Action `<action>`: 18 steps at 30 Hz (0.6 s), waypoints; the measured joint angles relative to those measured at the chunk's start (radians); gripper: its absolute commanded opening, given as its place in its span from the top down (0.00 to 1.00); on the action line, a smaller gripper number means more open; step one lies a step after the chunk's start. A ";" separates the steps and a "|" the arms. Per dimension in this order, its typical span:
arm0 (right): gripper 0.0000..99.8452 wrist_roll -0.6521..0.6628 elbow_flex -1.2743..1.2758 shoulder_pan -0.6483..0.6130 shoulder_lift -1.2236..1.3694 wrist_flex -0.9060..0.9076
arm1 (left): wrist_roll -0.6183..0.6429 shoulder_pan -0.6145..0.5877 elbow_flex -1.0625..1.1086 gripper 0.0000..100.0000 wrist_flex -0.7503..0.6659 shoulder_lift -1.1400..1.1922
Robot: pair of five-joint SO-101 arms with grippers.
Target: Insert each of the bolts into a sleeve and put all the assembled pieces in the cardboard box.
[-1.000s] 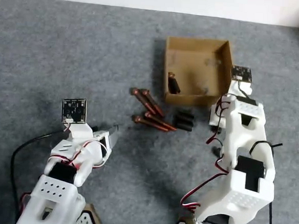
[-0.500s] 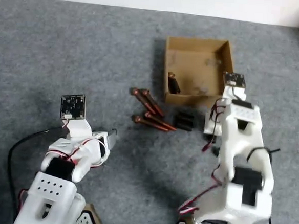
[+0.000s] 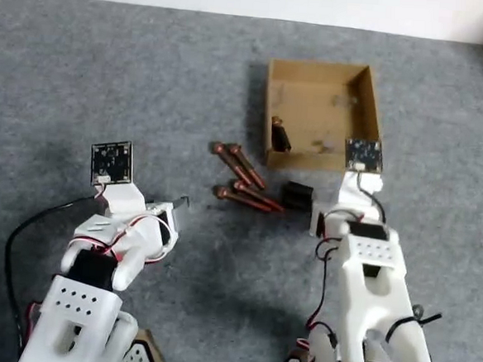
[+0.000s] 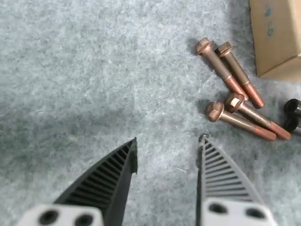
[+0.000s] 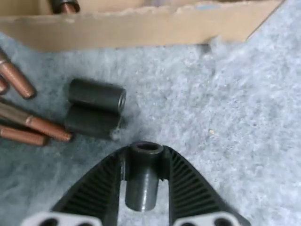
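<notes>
Four loose bolts (image 4: 237, 115) lie ahead of the left claw (image 4: 168, 140). Four sleeves (image 5: 96, 94): one in the right claw (image 5: 144, 154), two just beyond, one partly hidden by its right finger. One cardboard box (image 3: 321, 104).

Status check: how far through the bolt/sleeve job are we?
Done: what looks like one assembled piece lies in the cardboard box.
In hand: the right gripper is shut on a sleeve. The left gripper is open over the carpet, short of the bolts.
Left: four bolts lie loose, none sleeved, and two sleeves lie beside them, with one more by the right gripper. Roughly one of five done.
</notes>
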 measured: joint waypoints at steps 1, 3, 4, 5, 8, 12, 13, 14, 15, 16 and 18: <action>1.00 0.000 0.006 0.000 0.000 -0.017 | -0.005 0.000 0.000 0.80 0.000 0.000; 1.00 0.000 0.017 0.002 -0.002 -0.046 | -0.015 0.000 0.000 0.80 0.000 0.000; 1.00 0.000 0.018 0.002 -0.002 -0.057 | -0.029 0.000 0.000 0.80 0.000 0.000; 1.00 0.000 0.018 0.000 -0.002 -0.063 | -0.044 -0.014 0.000 0.80 0.000 0.000; 1.00 0.000 0.018 0.002 -0.002 -0.081 | -0.043 -0.064 0.000 0.80 -0.020 0.000; 1.00 0.000 0.058 0.000 -0.003 -0.127 | -0.048 -0.100 0.006 0.80 -0.032 0.000; 1.00 0.000 0.063 0.003 -0.003 -0.140 | -0.048 -0.104 0.023 0.80 -0.041 0.000; 1.00 0.000 0.064 0.005 -0.003 -0.149 | -0.048 -0.110 0.044 0.80 -0.052 0.000; 1.00 0.000 0.066 0.005 -0.003 -0.155 | -0.048 -0.117 0.061 0.81 -0.074 0.000; 1.00 0.000 0.066 0.003 -0.003 -0.158 | -0.048 -0.121 0.069 0.82 -0.097 0.000; 1.00 0.000 0.066 0.000 -0.003 -0.160 | -0.043 -0.101 0.075 0.87 -0.138 -0.002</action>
